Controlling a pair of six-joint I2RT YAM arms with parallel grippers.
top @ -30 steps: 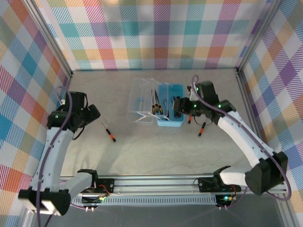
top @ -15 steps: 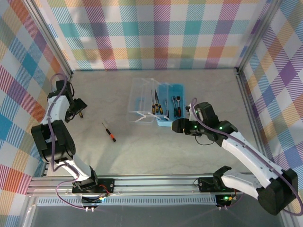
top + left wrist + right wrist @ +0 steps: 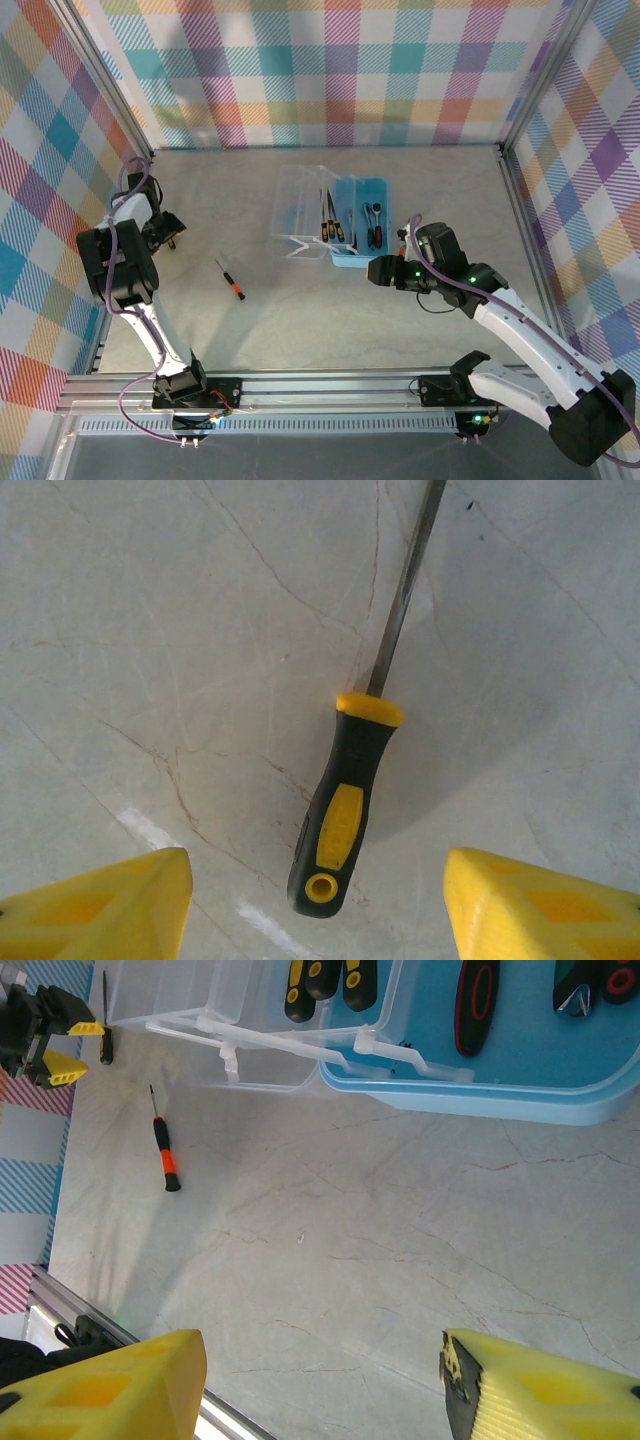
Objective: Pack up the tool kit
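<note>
The left end effector (image 3: 318,875) is spread wide near the tabletop's (image 3: 300,330) left edge, a yellow-black screwdriver (image 3: 345,800) lying untouched between its fingers; the right end effector (image 3: 322,1350) is spread too, empty, just nearside of the light-blue case (image 3: 358,258), which sits open mid-tabletop toward the far edge; a black-orange screwdriver (image 3: 231,279) lies between case and left edge.

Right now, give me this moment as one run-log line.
left gripper: open over yellow screwdriver | right gripper: open, empty, near case | case: lid open | orange screwdriver: loose on table
</note>
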